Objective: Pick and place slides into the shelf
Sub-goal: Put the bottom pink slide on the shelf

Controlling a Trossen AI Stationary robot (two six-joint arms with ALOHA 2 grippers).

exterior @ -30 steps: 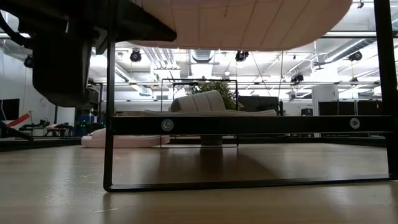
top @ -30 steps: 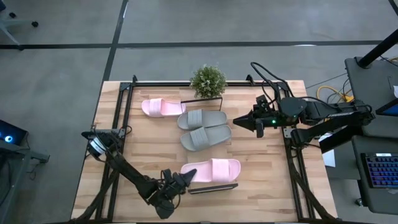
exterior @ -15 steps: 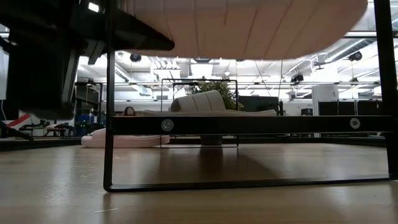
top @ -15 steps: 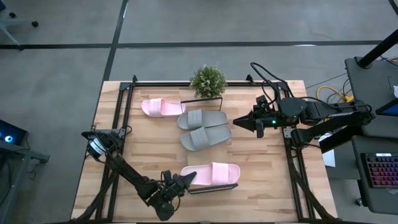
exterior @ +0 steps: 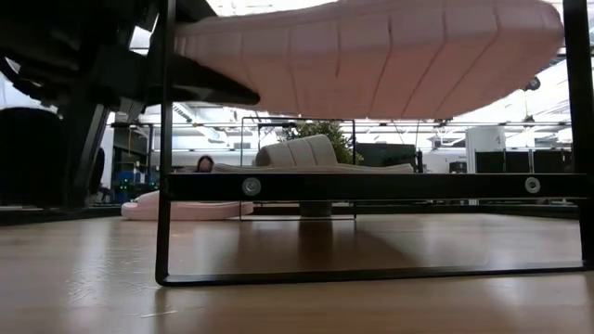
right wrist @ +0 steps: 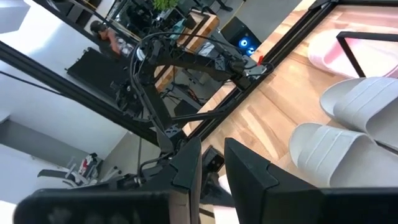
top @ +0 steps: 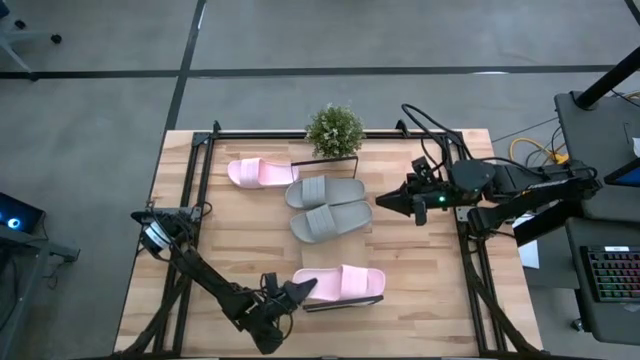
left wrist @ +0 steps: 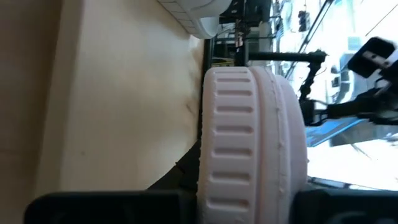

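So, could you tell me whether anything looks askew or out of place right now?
Nothing looks damaged. The left gripper holds one pink slide lifted above the shelf, not yet set down.

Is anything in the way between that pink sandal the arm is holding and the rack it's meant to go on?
Nothing visible. The left gripper holds the pink slide by its end, directly above the shelf at the table's near edge, with no object between them.
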